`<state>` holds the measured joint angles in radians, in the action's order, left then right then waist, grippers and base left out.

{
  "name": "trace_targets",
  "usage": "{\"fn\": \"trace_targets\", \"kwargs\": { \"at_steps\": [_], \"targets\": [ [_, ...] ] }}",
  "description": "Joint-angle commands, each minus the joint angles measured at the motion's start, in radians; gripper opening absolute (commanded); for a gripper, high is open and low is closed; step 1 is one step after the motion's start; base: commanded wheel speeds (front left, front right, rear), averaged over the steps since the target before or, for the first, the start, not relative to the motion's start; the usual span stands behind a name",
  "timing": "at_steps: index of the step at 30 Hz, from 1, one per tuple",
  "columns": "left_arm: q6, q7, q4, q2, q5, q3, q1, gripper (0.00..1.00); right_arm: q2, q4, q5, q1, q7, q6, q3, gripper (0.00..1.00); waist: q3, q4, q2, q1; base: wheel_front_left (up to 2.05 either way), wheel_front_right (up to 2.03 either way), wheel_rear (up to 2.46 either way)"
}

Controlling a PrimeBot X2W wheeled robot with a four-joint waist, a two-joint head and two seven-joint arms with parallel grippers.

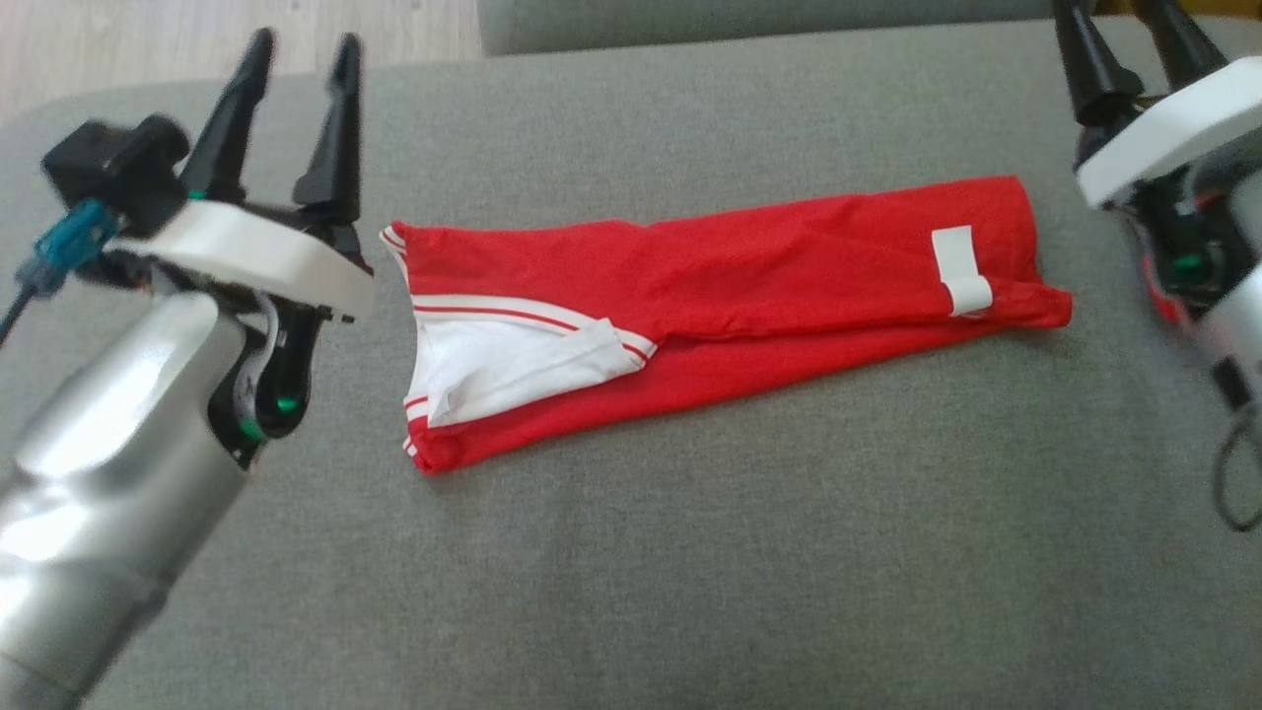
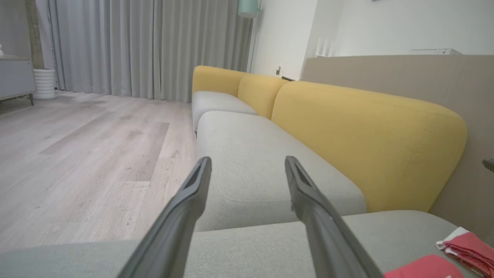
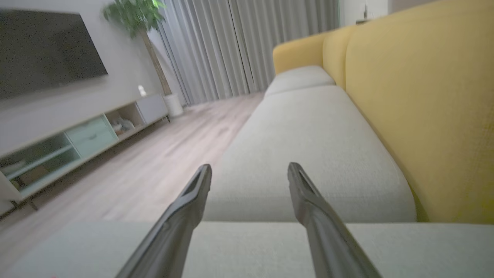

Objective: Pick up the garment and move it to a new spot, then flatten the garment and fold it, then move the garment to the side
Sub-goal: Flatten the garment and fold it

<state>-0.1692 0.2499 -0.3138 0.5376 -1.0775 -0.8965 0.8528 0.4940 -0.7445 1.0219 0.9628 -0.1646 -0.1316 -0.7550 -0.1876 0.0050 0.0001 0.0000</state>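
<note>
Lying folded on the grey seat cushion (image 1: 631, 552), the red-and-white garment (image 1: 749, 286) sits between left gripper (image 1: 304, 44) and right gripper (image 1: 1129, 44), both splayed, empty. Left wrist view: garment right of the parted fingers (image 2: 185, 208). Right wrist view: fingers parted, holding nothing.

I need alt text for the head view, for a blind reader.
A red garment with white trim lies folded into a long strip on a grey cushion. The left pincer and right pincer stand open at either side, holding nothing.
</note>
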Motion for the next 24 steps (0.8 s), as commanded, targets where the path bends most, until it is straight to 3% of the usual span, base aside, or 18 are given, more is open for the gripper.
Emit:
{"fn": "trace_targets", "kwargs": {
  "at_steps": [1,5,7,11,14,19,24],
  "targets": [
    [-0.015,0.010,0.018,0.018,0.022,0.079,-0.003,1.00,-0.014,0.010,-0.016,-0.028,-0.040,0.001,0.025,1.00,0.016,0.001,-0.0001,0.0000,0.00,0.00,0.00],
    [-0.048,0.011,0.087,-0.059,0.169,0.284,-0.143,1.00,-0.102,-0.011,-0.100,-0.092,-0.094,0.001,0.130,1.00,0.036,0.002,-0.0001,0.0000,0.00,0.00,0.00],
    [-0.049,0.011,0.117,-0.104,0.248,0.364,-0.235,1.00,-0.145,0.012,-0.186,-0.140,-0.096,0.001,0.230,1.00,0.043,0.002,-0.0001,0.0000,0.00,0.00,0.00],
    [-0.021,0.012,0.136,-0.196,0.370,0.465,-0.402,1.00,-0.269,0.120,-0.395,-0.322,-0.097,0.001,0.462,1.00,0.056,0.003,-0.0001,0.0000,0.00,0.00,0.00],
    [0.005,0.012,0.131,-0.257,0.443,0.521,-0.494,1.00,-0.367,0.212,-0.560,-0.472,-0.097,0.001,0.581,1.00,0.060,0.005,-0.0001,0.0000,0.00,0.00,0.00],
    [0.063,0.012,0.116,-0.348,0.537,0.611,-0.596,1.00,-0.435,0.317,-0.699,-0.633,-0.097,0.001,0.670,1.00,0.063,0.012,-0.0001,0.0000,0.00,0.00,0.00],
    [0.123,0.012,0.096,-0.405,0.601,0.677,-0.625,1.00,-0.443,0.359,-0.711,-0.670,-0.097,0.001,0.682,1.00,0.049,0.020,-0.0001,0.0000,0.00,0.00,0.00]
  ]
}}
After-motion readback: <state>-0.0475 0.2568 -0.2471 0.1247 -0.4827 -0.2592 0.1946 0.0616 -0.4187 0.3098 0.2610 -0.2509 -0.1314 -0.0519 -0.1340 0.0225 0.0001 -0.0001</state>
